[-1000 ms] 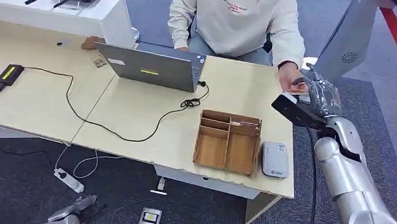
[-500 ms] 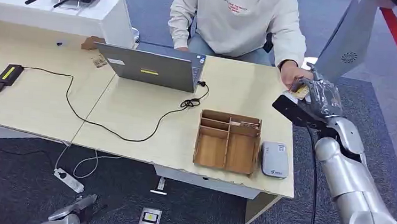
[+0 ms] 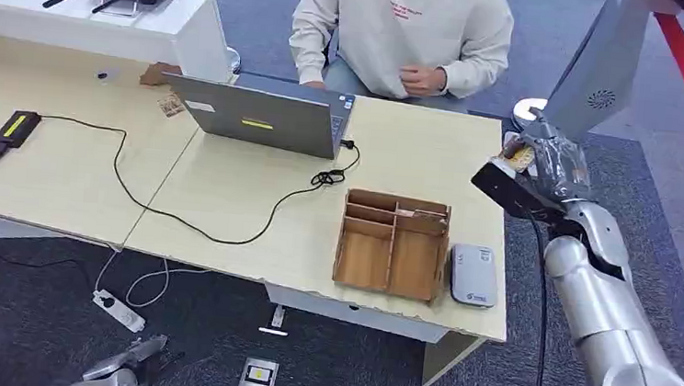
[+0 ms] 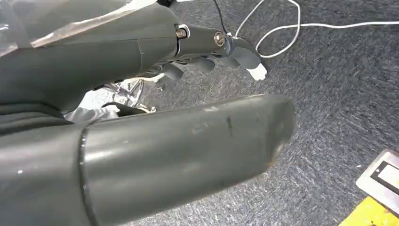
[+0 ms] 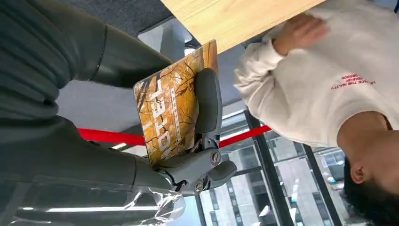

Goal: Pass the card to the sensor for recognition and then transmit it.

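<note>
Fingers [image 5: 208, 101] across card [image 5: 171, 110], print partly hidden

Orange-yellow patterned card [image 5: 176, 110] w/ white lettering, pinched in right hand [image 3: 554, 164]; grey sensor [image 3: 472, 275], probably flat, on table's corner.

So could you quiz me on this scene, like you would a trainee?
1. True or false: the right hand holds the card.
2. The grey reader lies beside which thing: A) the laptop, B) the wooden tray, C) the power brick?
3. Fill in: the card is printed mostly in ____.

Key: 1 true. 2 B. 3 orange.
</note>
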